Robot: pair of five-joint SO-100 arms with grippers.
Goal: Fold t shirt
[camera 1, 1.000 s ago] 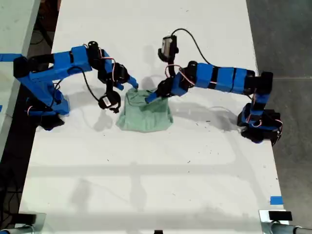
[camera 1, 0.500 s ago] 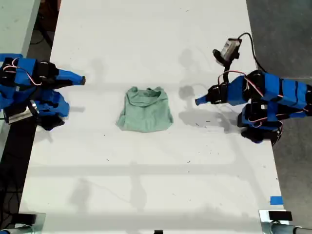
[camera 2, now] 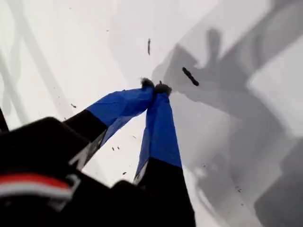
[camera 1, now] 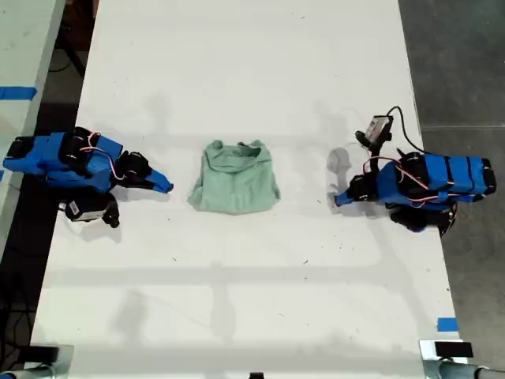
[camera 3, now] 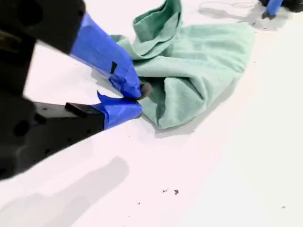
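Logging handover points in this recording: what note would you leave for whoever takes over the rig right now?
My first gripper: shut, empty, low over bare table, at the exterior view's right.
My second gripper: shut, empty, just short of the t shirt, at the exterior view's left.
T shirt: mid-table, a compact, wrinkled bundle.
Done: the fold, apparently.
Left: perhaps smoothing it flat.

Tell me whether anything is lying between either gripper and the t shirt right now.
Nothing visible is in the way. In the exterior view, only bare table separates my first gripper from the t shirt. My second gripper sits close beside the shirt's other edge, also unobstructed.
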